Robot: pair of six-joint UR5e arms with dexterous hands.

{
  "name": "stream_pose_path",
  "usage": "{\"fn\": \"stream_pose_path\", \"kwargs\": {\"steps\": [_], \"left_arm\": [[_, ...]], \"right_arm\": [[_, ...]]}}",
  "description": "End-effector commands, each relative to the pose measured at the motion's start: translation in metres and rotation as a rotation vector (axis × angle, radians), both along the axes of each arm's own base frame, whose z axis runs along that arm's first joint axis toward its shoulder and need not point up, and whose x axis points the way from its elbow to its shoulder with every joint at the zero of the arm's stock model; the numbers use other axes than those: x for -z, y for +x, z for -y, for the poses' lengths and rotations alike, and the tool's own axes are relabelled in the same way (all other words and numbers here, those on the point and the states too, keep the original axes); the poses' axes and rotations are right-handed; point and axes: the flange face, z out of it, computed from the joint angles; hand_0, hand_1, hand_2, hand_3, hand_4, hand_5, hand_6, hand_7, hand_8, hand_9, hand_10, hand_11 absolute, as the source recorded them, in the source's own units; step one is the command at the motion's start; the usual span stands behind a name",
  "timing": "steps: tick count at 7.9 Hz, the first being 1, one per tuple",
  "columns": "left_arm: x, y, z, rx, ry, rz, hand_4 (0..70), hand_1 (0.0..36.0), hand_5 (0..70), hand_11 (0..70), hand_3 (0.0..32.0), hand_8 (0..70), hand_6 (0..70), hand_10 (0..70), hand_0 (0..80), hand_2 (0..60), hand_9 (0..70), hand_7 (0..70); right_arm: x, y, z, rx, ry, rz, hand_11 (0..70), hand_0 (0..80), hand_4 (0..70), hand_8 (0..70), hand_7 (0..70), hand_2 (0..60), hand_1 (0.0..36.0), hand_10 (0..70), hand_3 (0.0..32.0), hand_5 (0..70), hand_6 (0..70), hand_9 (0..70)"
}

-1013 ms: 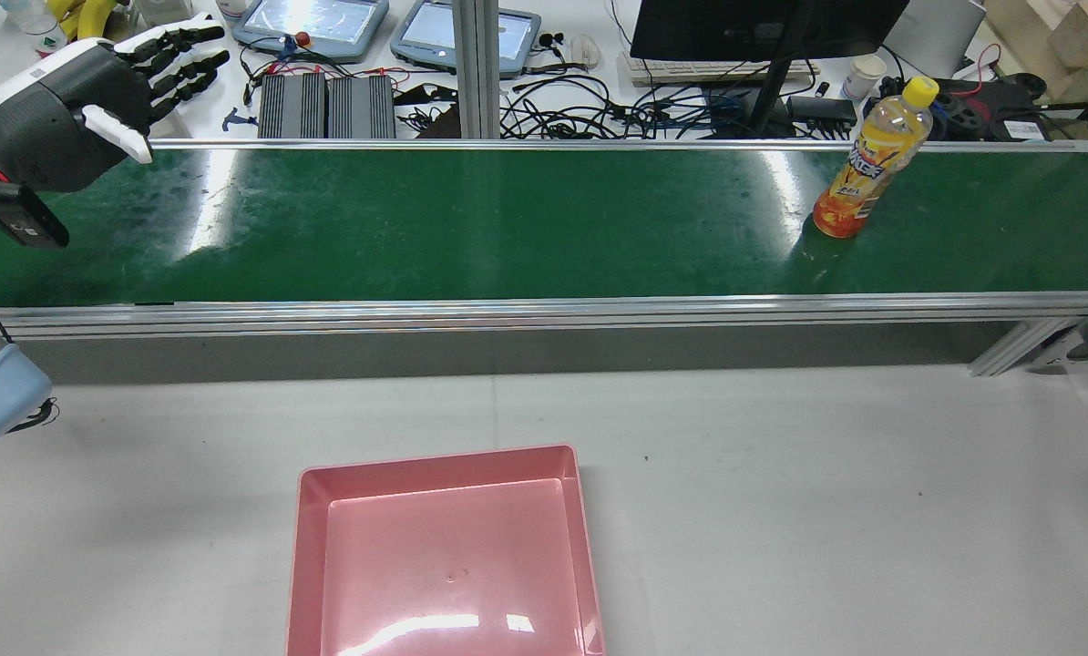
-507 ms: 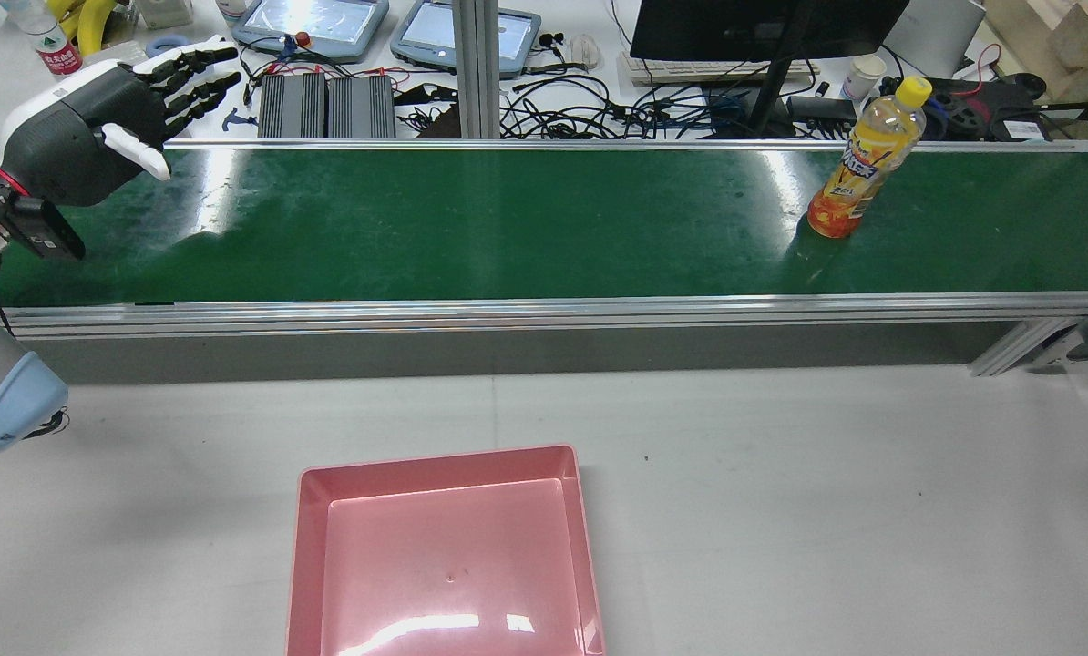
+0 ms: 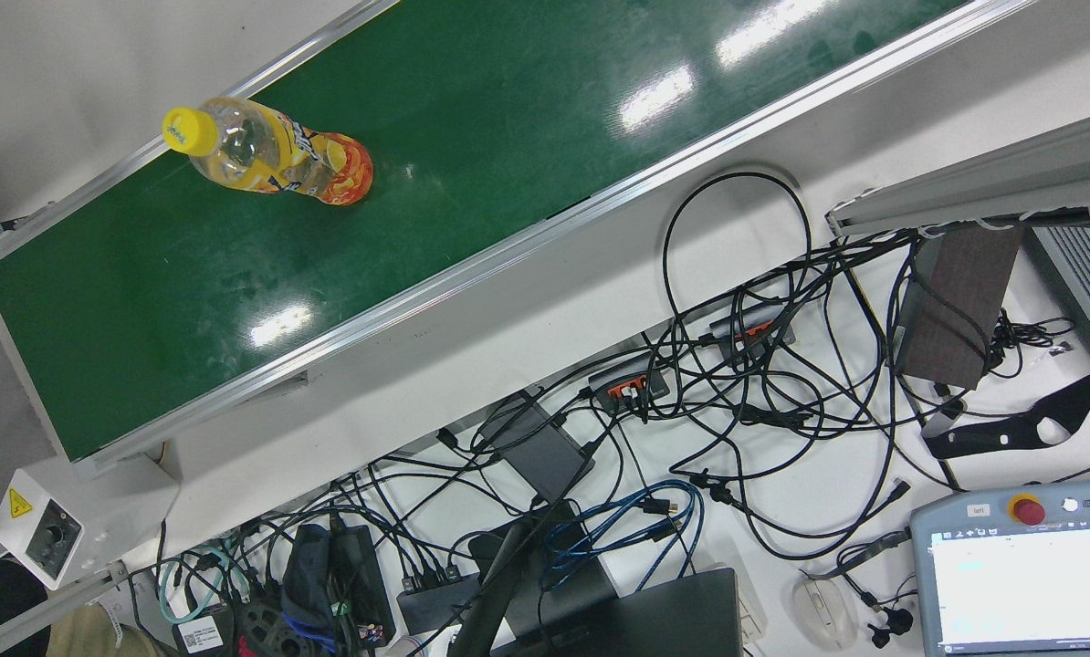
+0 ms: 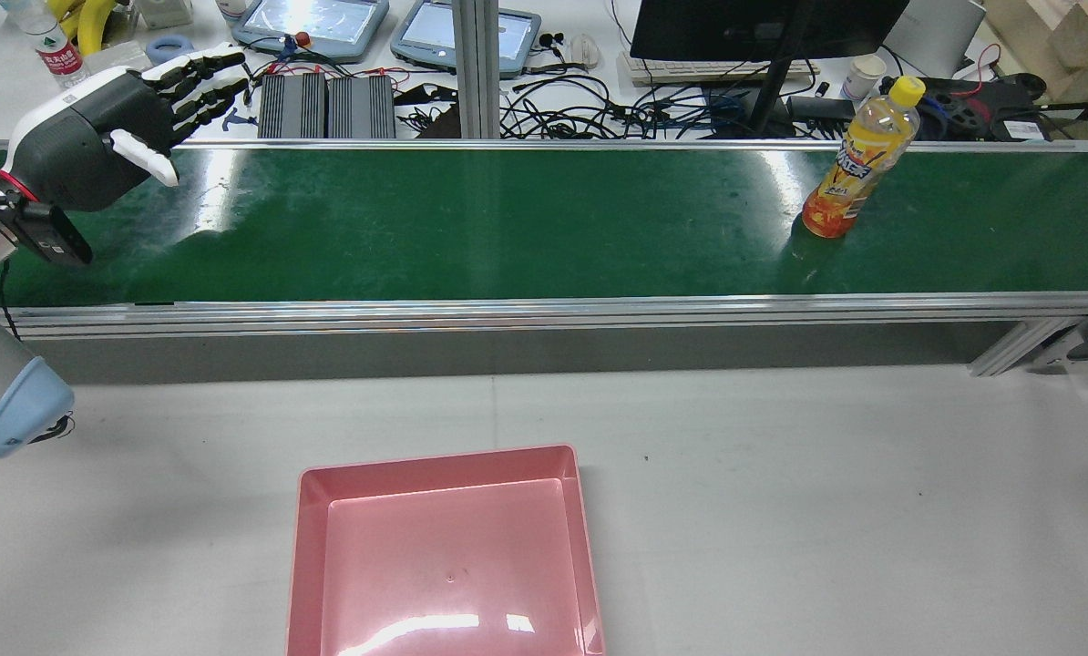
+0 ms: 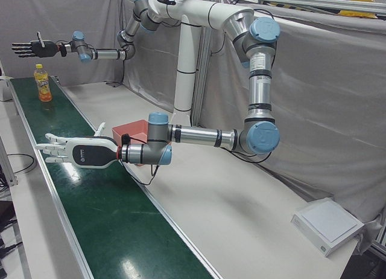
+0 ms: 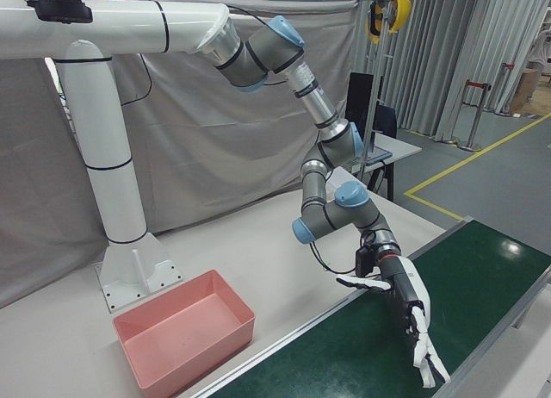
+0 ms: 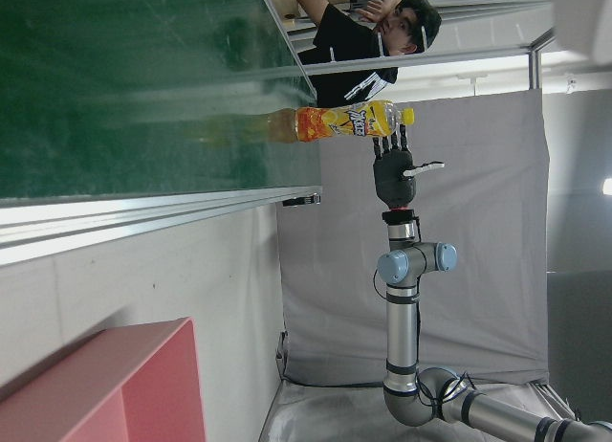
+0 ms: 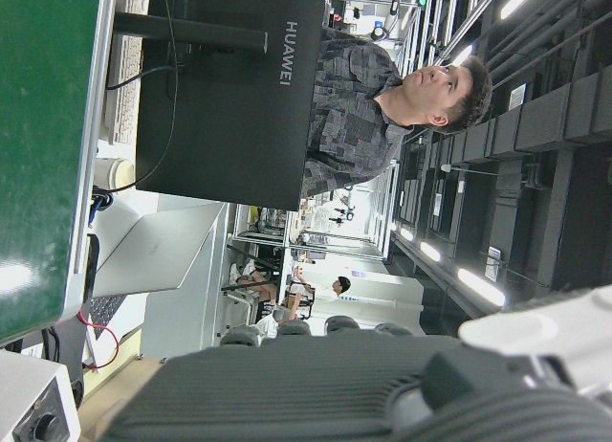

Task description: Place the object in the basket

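One bottle (image 4: 858, 164) spotted upright near the conveyor belt's (image 4: 508, 228) right end, long axis vertical. Found right robot hand (image 5: 30, 48) spread, empty, raised near that end, so nearer; left robot hand (image 4: 88, 146) spread, empty, over the far left end.

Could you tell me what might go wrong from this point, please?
The tall bottle stands upright on the belt; a sideways knock from the open right hand near it could topple it. Carried to the basket, it must clear the belt's rail, which it could clip.
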Motion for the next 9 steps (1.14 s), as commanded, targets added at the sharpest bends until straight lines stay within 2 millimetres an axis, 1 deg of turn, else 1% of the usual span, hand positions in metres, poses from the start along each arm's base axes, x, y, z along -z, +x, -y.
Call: {"fn": "stream_pose_path", "kwargs": {"steps": [1,5,7,9], "left_arm": [[-0.0002,0.0000,0.0000,0.000,0.000,0.000,12.7,3.3,15.7,4.5,1.4,7.2,0.1,2.1,61.0,0.0,9.5,1.4],[-0.0002,0.0000,0.0000,0.000,0.000,0.000,12.7,2.9,16.8,3.7,1.4,7.6,0.0,1.6,60.0,0.0,9.9,1.2],[0.0020,-0.0052,0.0011,0.004,0.001,-0.009,12.4,2.6,17.0,3.9,1.2,7.6,0.0,1.8,59.9,0.0,9.8,1.5],[0.0006,-0.0060,0.0018,0.008,0.000,-0.003,12.6,2.5,17.6,4.2,1.2,7.7,0.1,2.0,59.4,0.0,10.2,1.5]], "right_arm": [[0.0013,0.0000,0.0008,0.000,0.003,0.000,0.0,0.0,0.0,0.0,0.0,0.0,0.0,0.0,0.0,0.0,0.0,0.0],[0.0013,0.0000,0.0002,0.000,0.003,0.000,0.0,0.0,0.0,0.0,0.0,0.0,0.0,0.0,0.0,0.0,0.0,0.0],[0.0005,0.0000,0.0001,0.000,0.001,0.000,0.0,0.0,0.0,0.0,0.0,0.0,0.0,0.0,0.0,0.0,0.0,0.0],[0.0013,0.0007,0.0000,-0.002,0.003,0.000,0.0,0.0,0.0,0.0,0.0,0.0,0.0,0.0,0.0,0.0,0.0,0.0]]}}
